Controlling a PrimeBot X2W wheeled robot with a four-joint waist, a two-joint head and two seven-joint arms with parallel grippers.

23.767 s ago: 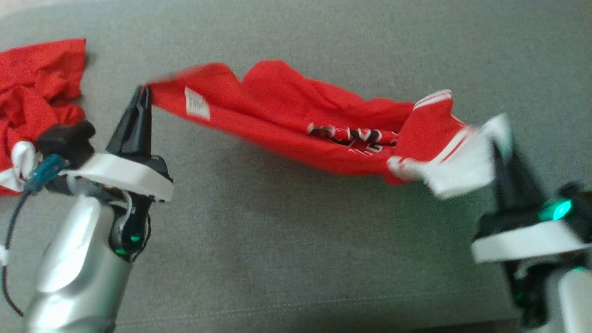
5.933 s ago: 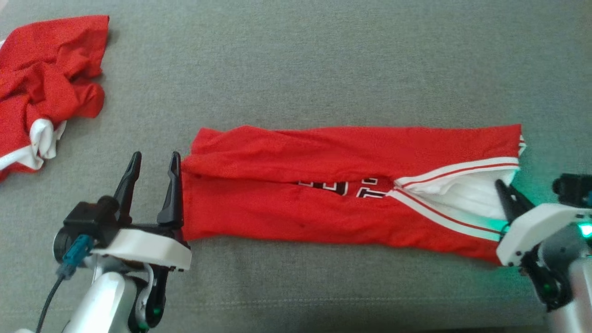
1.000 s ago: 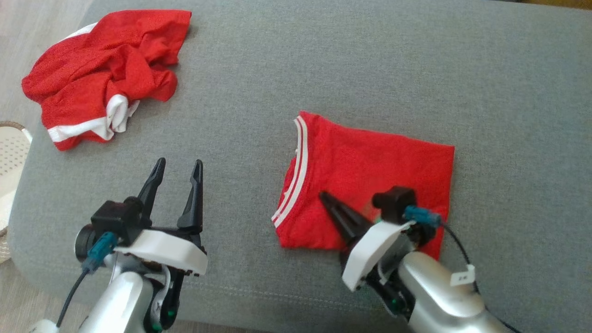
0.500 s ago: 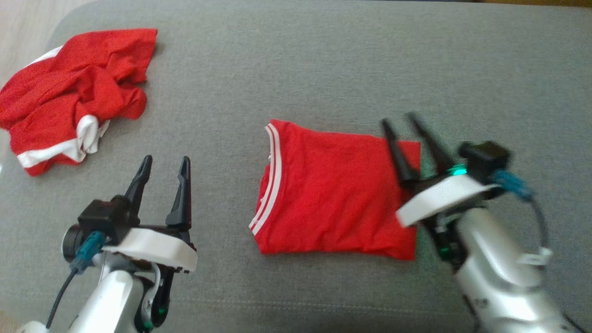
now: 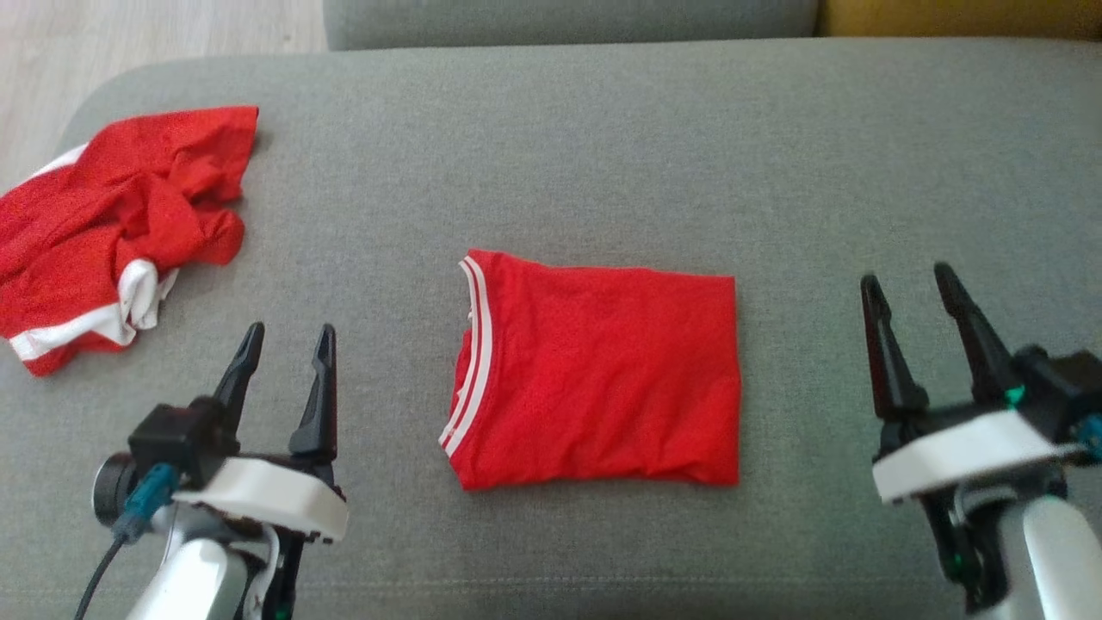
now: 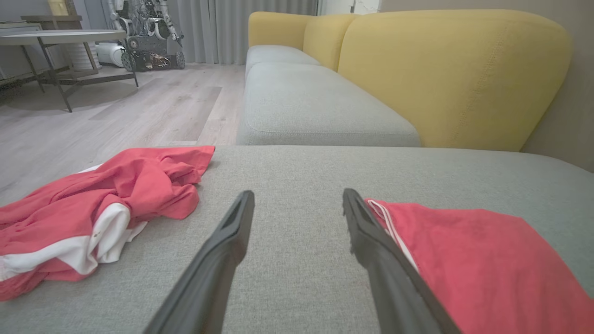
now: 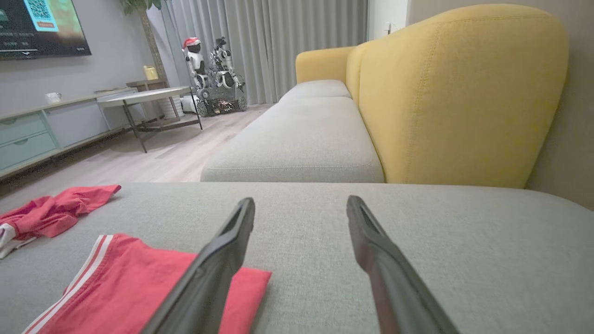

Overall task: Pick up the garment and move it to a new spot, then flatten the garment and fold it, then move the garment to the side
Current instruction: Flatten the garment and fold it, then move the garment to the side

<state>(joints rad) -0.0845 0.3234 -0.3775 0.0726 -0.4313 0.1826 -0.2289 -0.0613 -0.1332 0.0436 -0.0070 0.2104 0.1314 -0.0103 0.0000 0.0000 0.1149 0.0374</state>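
The red garment (image 5: 603,375) with white stripes along its left edge lies folded into a flat rectangle in the middle of the grey cushion (image 5: 603,155). My left gripper (image 5: 288,340) stands open to its left, apart from the cloth, nothing between its fingers. My right gripper (image 5: 911,280) stands open to the garment's right, also empty and clear of it. The left wrist view has the garment (image 6: 487,260) just right of that gripper (image 6: 297,195). In the right wrist view the garment (image 7: 139,278) lies at lower left, beside that gripper (image 7: 300,199).
A second red and white garment (image 5: 112,232) lies crumpled at the cushion's far left corner, near its edge. Wood floor (image 5: 155,34) runs beyond that corner. Another grey seat (image 6: 306,102) with yellow backrests (image 6: 455,69) stands behind. A table (image 7: 144,97) and a parked robot (image 7: 213,79) stand farther off.
My right gripper has opened, let go of the folded garment and drawn away to its right. The head view has shifted. The left gripper has opened too.
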